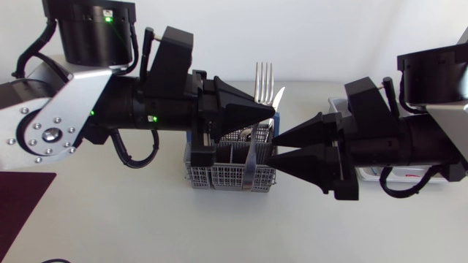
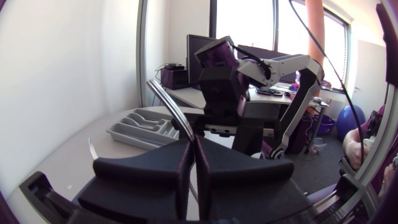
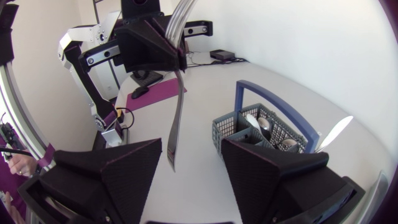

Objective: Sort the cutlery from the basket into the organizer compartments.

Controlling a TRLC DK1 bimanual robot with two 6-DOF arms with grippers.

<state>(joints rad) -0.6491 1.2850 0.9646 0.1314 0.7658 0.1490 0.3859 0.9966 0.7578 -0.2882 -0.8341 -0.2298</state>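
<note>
My left gripper (image 1: 272, 109) is shut on a silver fork (image 1: 263, 77) and holds it upright above the grey basket (image 1: 230, 174), tines up, handle hanging down. In the left wrist view the fork's tines rise from the closed left gripper (image 2: 193, 146). My right gripper (image 1: 274, 146) stands open facing the left one, both fingertips still short of the fork's lower handle. In the right wrist view the fork (image 3: 178, 106) hangs beyond the fingers of the right gripper (image 3: 193, 144), apart from them. The grey organizer (image 2: 140, 127) lies behind the right arm.
The basket (image 3: 261, 127) has a blue handle (image 3: 280, 99) and holds more cutlery. A pale blade tip (image 1: 278, 93) shows beside the fork's tines. A dark purple mat (image 1: 22, 197) lies at the table's front left. The organizer's edge (image 1: 338, 104) shows past the right gripper.
</note>
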